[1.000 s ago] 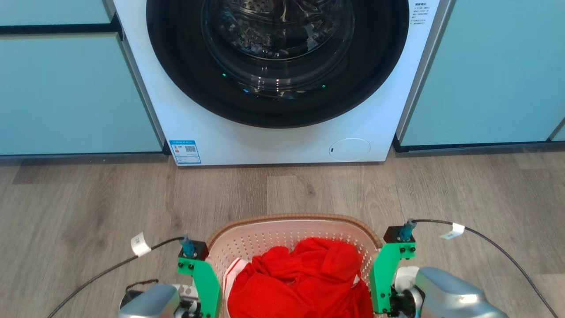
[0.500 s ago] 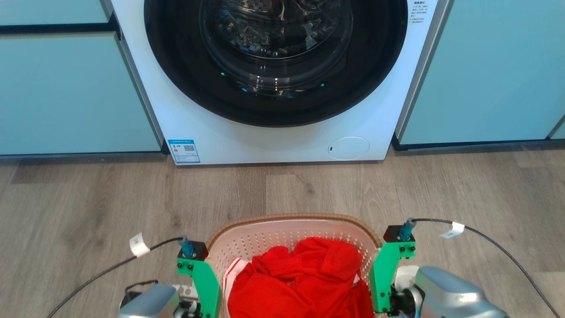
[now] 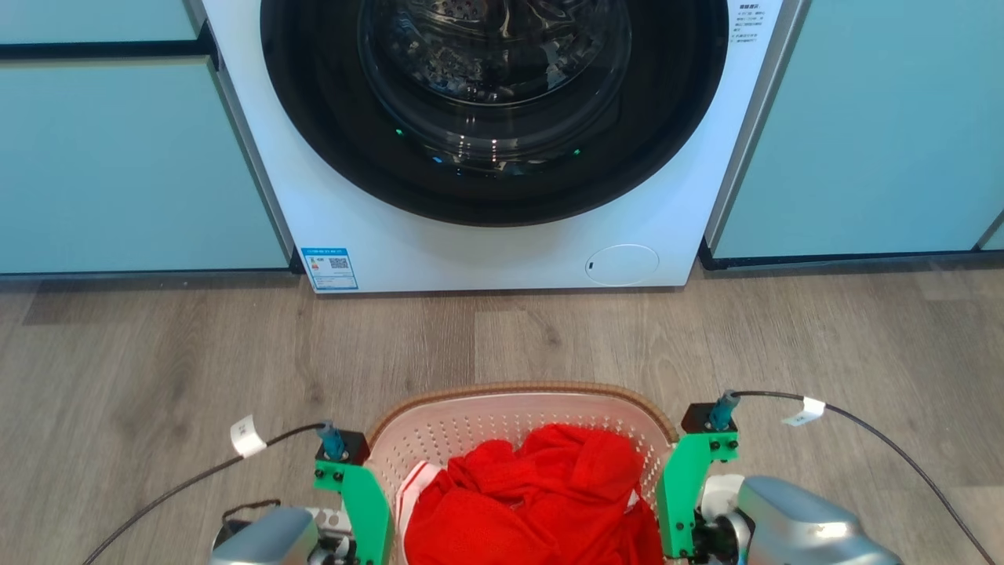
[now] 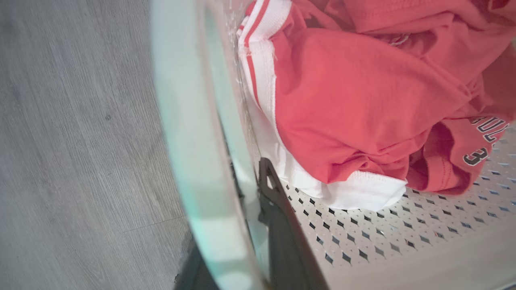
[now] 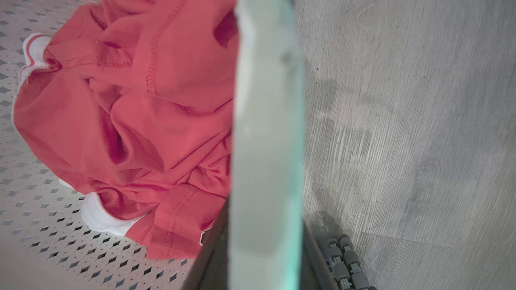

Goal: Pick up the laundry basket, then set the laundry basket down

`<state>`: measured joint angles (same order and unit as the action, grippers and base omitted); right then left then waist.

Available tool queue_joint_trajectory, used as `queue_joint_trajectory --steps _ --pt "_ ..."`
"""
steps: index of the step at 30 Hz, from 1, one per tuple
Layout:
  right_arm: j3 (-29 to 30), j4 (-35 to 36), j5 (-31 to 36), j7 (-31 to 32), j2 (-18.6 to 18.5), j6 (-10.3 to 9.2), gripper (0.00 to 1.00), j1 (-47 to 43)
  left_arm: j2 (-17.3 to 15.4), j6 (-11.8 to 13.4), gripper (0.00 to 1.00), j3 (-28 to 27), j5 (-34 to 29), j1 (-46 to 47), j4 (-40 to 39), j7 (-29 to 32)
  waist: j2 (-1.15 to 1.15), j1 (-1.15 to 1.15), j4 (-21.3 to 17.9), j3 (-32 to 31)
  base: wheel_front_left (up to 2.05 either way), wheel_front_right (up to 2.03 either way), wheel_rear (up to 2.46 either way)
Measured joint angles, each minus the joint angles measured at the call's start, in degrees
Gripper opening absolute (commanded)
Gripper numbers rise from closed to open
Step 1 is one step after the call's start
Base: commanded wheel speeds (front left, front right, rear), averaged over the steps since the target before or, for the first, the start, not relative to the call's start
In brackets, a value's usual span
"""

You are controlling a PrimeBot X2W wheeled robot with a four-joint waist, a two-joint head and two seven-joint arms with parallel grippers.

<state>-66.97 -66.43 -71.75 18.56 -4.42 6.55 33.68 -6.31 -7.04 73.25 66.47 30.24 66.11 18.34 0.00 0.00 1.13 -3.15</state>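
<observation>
Laundry basket [image 3: 518, 404], loaded with a red jersey [image 3: 533, 502], is located over the wood floor [image 3: 157, 369] before the washing machine [image 3: 486, 251]. Its left side is clamped by the left hand [image 4: 238, 249], its right side by the right hand [image 5: 264, 257].

The laundry basket [image 3: 471, 428] is hole-dotted white with a brown rim — the jersey [image 3: 533, 502] red, trimmed in red-striped white.
</observation>
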Motion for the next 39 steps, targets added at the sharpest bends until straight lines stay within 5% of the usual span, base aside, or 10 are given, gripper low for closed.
queue_joint_trajectory --steps 39 --pt "-3.1 -0.3 -2.4 -0.5 -0.1 0.00 0.00 0.9 0.1 0.0 0.00 0.3 0.8 0.0 0.2 -0.3 0.00 0.00 0.2 0.2 0.00 0.00 0.00"
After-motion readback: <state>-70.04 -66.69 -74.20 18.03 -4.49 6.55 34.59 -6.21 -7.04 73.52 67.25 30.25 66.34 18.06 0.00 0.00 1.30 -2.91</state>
